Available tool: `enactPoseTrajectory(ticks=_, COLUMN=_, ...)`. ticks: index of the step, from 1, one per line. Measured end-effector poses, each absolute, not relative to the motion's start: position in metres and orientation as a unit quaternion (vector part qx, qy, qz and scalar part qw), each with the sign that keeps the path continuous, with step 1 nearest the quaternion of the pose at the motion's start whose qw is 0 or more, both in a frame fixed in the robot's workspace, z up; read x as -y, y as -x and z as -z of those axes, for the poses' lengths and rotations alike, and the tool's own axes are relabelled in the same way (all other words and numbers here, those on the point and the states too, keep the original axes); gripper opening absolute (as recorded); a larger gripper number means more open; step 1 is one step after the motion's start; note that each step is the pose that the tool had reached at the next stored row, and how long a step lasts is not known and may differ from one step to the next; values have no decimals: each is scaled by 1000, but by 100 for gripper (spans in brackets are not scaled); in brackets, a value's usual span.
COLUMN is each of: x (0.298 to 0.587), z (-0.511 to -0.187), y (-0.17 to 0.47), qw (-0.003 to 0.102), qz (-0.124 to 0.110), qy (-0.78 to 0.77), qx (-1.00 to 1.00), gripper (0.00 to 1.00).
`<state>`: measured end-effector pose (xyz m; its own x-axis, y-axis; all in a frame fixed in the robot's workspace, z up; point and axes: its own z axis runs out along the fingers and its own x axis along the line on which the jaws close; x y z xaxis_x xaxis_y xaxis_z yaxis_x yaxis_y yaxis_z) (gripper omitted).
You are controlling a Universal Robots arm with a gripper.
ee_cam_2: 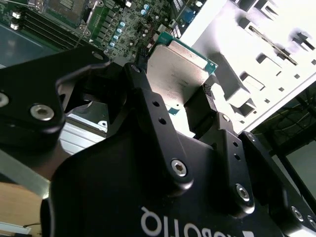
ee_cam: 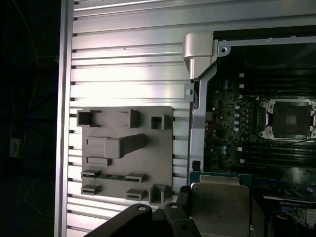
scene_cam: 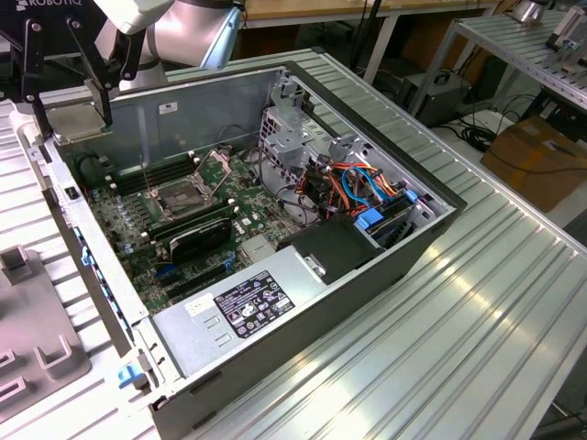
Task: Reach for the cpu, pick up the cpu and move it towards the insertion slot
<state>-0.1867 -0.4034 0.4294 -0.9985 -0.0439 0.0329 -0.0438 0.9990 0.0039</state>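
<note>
Fingers (ee_cam_2: pixel 210 96) closed narrowly on the cpu (ee_cam_2: pixel 177 69), black pads pressed against opposite edges of the chip, as seen in the second wrist view. Gripped by the edges, probably to keep the pale metal face and the underside free of contact. Cpu (ee_cam: pixel 217 205) held flat and lifted clear of the surfaces below, green board rim visible around the silvery lid in both wrist views. No tilt worth noting; level carriage judged sensible for a part that must drop squarely into a socket.

Gripper (scene_cam: pixel 69 92) hanging over the upper corner of the open computer case (scene_cam: pixel 367 119), at the exterior view's left, near the case wall and above the edge of the motherboard (scene_cam: pixel 197 229). Cpu (scene_cam: pixel 78 124) visible there as a pale slab between the black fingers.

Insertion slot (scene_cam: pixel 183 194) lying open on the motherboard, frame plate swung up, dark square centre exposed; well apart from the gripper, further in toward the middle of the case. Same socket (ee_cam: pixel 289 118) in the first wrist view, beyond the chip and off to one side, not yet beneath it.

Grey parts fixture (ee_cam: pixel 126 155) resting on the ribbed aluminium table (ee_cam: pixel 123 74) just outside the case. Pick-up judged done; transfer toward the socket under way, alignment not yet reached.
</note>
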Motion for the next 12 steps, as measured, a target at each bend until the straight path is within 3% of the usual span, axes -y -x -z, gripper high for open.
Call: enactPoseTrajectory(ticks=12, x=400, z=-429, y=173, qw=18, qz=-1, qy=-21, qx=1000, gripper=55)
